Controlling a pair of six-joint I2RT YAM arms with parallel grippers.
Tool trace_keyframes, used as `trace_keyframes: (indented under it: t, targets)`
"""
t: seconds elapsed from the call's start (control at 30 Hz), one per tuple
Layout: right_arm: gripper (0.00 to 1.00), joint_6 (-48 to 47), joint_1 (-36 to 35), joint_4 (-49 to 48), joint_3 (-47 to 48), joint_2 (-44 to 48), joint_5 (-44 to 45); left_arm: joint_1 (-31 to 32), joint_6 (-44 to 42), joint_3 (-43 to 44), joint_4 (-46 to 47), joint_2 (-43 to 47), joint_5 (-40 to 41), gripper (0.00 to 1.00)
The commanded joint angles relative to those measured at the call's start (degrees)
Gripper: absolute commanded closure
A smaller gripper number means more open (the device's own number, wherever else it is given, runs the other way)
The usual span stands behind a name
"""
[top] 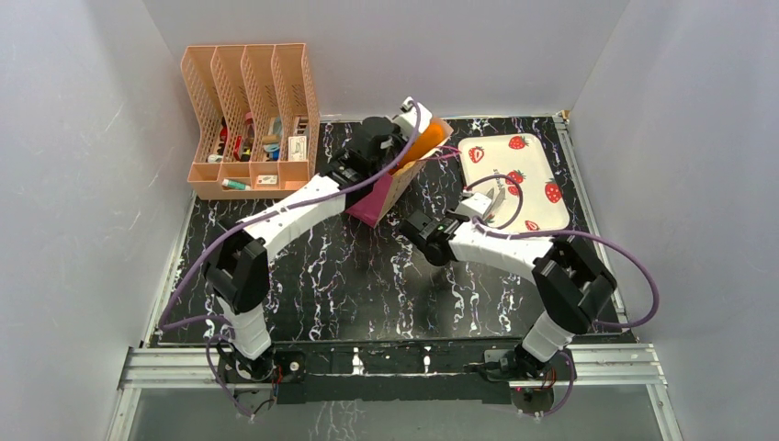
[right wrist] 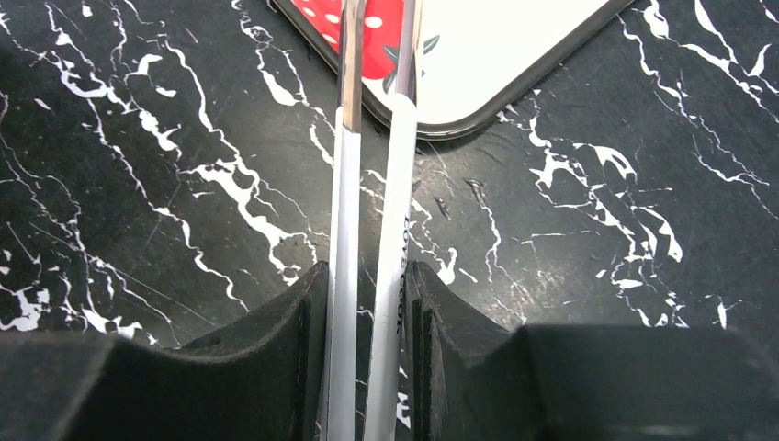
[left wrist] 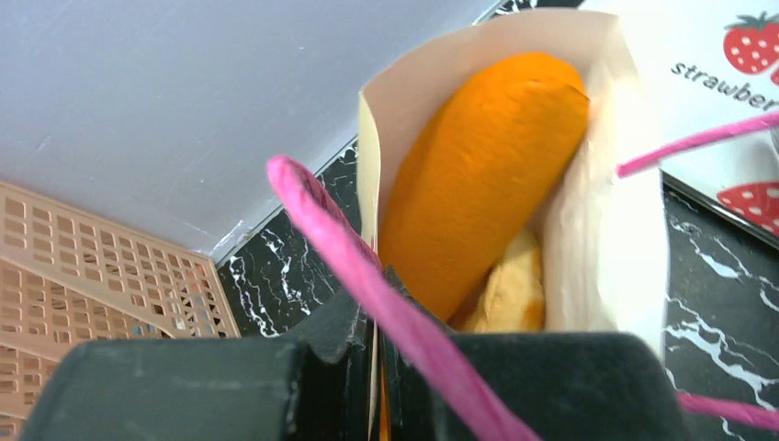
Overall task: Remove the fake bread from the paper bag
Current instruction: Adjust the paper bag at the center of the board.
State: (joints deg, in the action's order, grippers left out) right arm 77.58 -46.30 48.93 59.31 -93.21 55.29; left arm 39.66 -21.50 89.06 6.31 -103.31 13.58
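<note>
Tabletop [top: 367, 285]: one, black with white marbling, carrying everything here.
Arms: two. The left arm [top: 294, 216] reaches to the bag's mouth; the right arm [top: 496, 243] bends low in front of the tray.
File rack [top: 253, 119]: one, peach, four slots with small items inside, at the far left.
Tray [top: 537, 156]: one, white, several printed strawberries, at the far right.
Paper bag [top: 395, 188]: one, tan over maroon, between rack and tray, tipped with its mouth toward the tray.
Fake bread: two pieces, both inside the bag. An orange loaf [left wrist: 478, 184] reaches the mouth, and a paler piece [left wrist: 510, 294] lies under it.
Pink handles [left wrist: 349, 239]: two strings.
Tongs [right wrist: 367, 230]: one pair, with two metal arms and its tips over the tray's corner.
Left pincer [left wrist: 378, 312]: closed tight on the bag's near rim, with one handle across it.
Right pincer [right wrist: 367, 312]: clamped on the tongs, whose arms are squeezed nearly together.
</note>
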Motion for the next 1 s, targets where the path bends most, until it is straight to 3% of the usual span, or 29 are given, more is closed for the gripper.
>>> trace_keyframes:
  t: [0.0, 0.4, 0.97]
  targets:
    - [1.0, 0.2, -0.7, 0.0, -1.9, 4.5, 1.9, 2.5, -5.5, -4.8, 4.6, 5.4, 4.0, 1.0]
    - [1.0, 8.1, -1.2, 7.5, -5.6, 14.7, 0.3, 8.6, 4.4, -17.6, 5.7, 10.0, 3.6, 1.0]
    - [1.0, 11.6, -1.3, 16.3, -2.7, 23.0, 3.6, 10.0, 29.1, -26.0, 9.9, 15.4, 9.8, 1.0]
